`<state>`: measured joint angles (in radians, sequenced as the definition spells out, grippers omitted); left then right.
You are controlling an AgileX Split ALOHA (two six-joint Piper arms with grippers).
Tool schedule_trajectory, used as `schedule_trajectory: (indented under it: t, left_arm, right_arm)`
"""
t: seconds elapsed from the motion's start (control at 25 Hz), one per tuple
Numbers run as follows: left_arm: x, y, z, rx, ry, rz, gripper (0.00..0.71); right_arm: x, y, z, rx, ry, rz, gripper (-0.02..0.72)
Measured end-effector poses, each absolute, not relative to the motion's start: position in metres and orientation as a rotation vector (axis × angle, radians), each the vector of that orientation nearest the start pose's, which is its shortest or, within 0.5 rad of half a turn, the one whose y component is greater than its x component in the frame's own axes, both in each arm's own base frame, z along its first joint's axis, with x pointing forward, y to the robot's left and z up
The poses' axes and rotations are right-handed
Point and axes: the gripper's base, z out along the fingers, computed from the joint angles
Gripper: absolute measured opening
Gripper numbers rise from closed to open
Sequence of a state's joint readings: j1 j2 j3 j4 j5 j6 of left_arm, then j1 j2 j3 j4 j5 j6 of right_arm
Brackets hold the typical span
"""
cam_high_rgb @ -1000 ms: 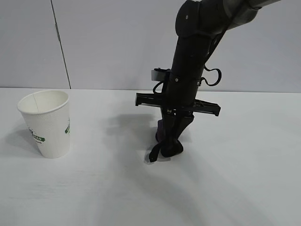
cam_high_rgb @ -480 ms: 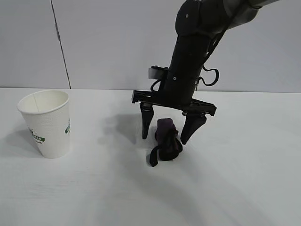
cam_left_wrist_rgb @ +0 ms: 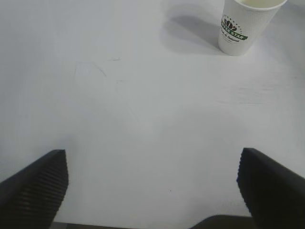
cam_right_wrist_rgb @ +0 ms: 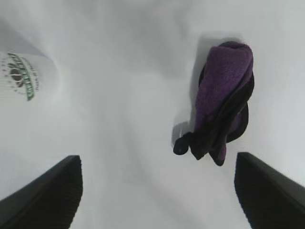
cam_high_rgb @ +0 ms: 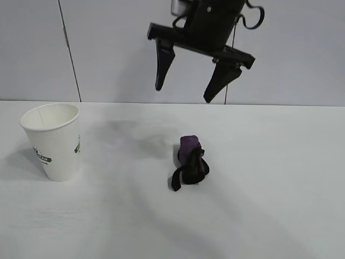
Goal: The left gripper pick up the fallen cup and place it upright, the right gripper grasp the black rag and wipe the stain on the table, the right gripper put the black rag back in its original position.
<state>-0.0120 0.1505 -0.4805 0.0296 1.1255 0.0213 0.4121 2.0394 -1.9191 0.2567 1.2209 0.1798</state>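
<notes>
Risk is slight: black right gripper [cam_high_rgb: 187,91], fingers spread empty, hangs above the crumpled black-and-purple rag [cam_high_rgb: 190,163] at mid-worktop [cam_high_rgb: 269,216]; descending could snag it. White paper cup [cam_high_rgb: 54,141] stands upright, far left. Left gripper [cam_left_wrist_rgb: 152,191] fingers are apart.

The place looked like a robotics lab or test cell, not a home or a kitchen. The worktop [cam_high_rgb: 280,216] was a broad, plain white matte surface with no cloth, clutter or furnishings on it. Behind it stood a bare pale grey wall [cam_high_rgb: 108,48] of flat panels, split by a thin dark vertical seam [cam_high_rgb: 69,51]. A black robot arm with looped cables hung over the scene, its right pincer [cam_high_rgb: 184,95] spread wide above the surface. Only staged props stood out: a white paper cup [cam_high_rgb: 53,141] and a bunched purple-black rag [cam_high_rgb: 190,162].
</notes>
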Motion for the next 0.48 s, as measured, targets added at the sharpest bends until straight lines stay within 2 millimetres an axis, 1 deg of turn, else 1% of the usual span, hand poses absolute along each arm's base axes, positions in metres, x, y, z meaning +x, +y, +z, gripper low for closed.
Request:
schedule_trajectory:
  t: [0.04, 0.2, 0.28, 0.48]
  left_arm:
    - [0.016, 0.002, 0.266, 0.038, 2.279, 0.042, 0.694]
    - [0.016, 0.002, 0.266, 0.038, 2.279, 0.042, 0.694]
    - [0.016, 0.002, 0.266, 0.038, 2.279, 0.042, 0.694]
    - [0.016, 0.002, 0.266, 0.038, 2.279, 0.042, 0.694]
  right_arm:
    - [0.392, 0.195, 0.298, -0.265, 2.841, 0.492, 0.601]
    - [0.367, 0.184, 0.353, -0.283, 2.718, 0.526, 0.601]
    - [0.350, 0.177, 0.382, -0.303, 2.643, 0.542, 0.601]
    - [0.304, 0.157, 0.445, -0.324, 2.476, 0.577, 0.601]
